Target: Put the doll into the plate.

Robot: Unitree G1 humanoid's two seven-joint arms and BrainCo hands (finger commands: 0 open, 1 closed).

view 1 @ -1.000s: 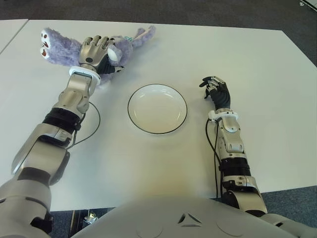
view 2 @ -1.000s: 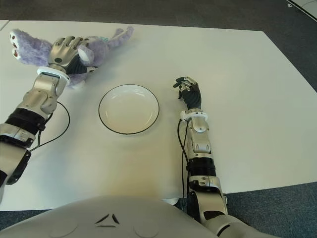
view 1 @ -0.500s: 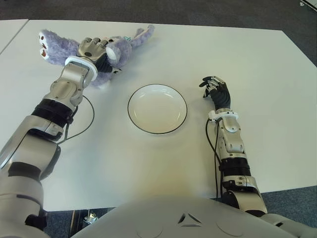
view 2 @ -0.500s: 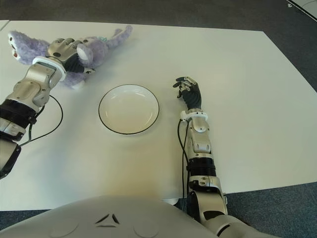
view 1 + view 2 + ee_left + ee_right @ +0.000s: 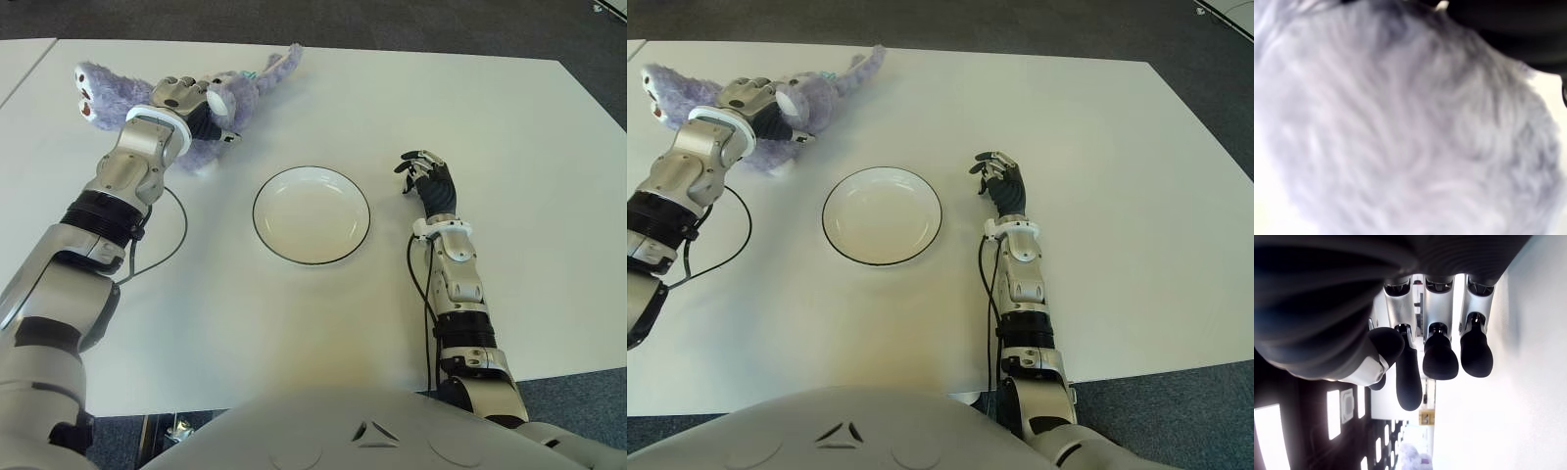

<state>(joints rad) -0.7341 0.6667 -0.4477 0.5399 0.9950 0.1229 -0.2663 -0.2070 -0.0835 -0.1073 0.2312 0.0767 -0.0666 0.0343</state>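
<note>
On the doll point(image 5: 231, 90), left hand point(image 5: 194, 102) clenched.

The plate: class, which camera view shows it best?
The left eye view: the whole white plate lies unobstructed and central on the table. The right eye view shows it equally whole. The wrist views show only purple doll fur and right-hand fingers.

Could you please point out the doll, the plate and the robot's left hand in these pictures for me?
doll point(image 5: 94, 82): left eye view, on its purple furry end at the far left.
plate point(image 5: 311, 215): left eye view, on its bare white middle.
left hand point(image 5: 188, 96): left eye view, on the silver knuckles over the doll.
</note>
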